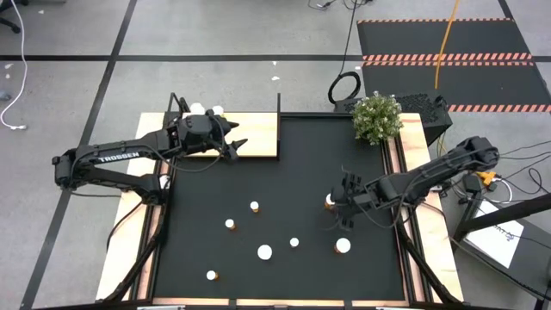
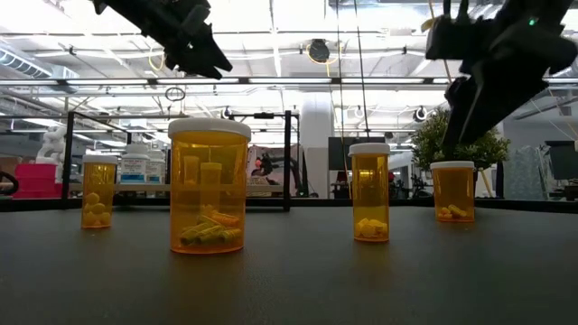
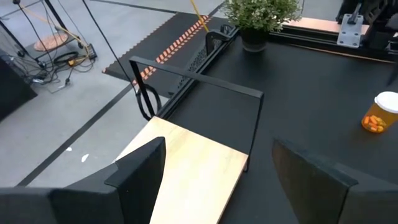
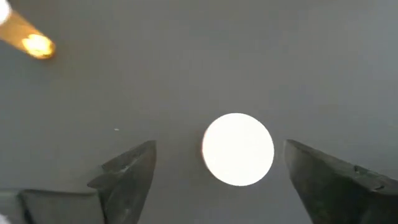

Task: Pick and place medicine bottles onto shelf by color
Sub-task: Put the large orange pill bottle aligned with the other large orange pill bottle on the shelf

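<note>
Right gripper [image 4: 214, 168] is hovering with jaws spread wide directly over a white-capped orange medicine bottle [image 4: 237, 149] standing on the black mat [image 1: 284, 181]. Left gripper [image 3: 214, 171] is waiting, fingers apart, above the light-wood shelf board [image 3: 186, 168], holding nothing.

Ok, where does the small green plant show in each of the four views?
High view: the plant is at the black mat's far right corner.
Low view: right of centre, behind an orange bottle.
Left wrist view: beyond the shelf's rail.
Right wrist view: not in it.
Shared landmark: the shelf, with black posts, in the first three.
</note>
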You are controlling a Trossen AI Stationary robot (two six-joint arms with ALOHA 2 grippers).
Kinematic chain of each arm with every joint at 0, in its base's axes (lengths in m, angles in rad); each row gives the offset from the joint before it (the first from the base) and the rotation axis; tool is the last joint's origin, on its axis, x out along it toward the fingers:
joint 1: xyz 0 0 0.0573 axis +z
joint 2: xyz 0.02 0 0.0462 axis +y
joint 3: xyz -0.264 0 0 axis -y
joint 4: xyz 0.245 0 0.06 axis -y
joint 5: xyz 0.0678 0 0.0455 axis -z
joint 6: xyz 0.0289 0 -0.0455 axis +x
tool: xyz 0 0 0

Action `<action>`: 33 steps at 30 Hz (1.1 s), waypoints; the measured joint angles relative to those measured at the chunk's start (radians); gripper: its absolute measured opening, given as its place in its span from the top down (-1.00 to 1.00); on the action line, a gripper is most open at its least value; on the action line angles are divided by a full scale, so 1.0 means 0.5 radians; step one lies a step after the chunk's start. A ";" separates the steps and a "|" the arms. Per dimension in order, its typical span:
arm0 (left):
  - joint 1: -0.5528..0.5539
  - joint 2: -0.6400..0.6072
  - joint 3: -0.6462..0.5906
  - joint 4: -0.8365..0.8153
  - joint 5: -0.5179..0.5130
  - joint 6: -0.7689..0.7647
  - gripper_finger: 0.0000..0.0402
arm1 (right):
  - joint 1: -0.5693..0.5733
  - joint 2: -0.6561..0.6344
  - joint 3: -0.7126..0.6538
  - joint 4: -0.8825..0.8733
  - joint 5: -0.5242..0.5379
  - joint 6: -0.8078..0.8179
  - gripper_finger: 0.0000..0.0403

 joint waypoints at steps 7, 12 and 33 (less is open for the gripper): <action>-0.036 0.001 0.000 0.000 0.001 -0.002 -0.46 | -0.123 0.000 -0.141 0.127 -0.007 -0.015 -0.94; -0.038 0.001 0.000 0.002 0.000 -0.002 -0.46 | -0.177 0.000 -0.258 0.306 -0.134 -0.052 -0.92; -0.105 0.001 0.000 0.070 -0.001 0.067 -0.46 | -0.190 0.000 -0.303 0.443 -0.162 -0.055 -0.07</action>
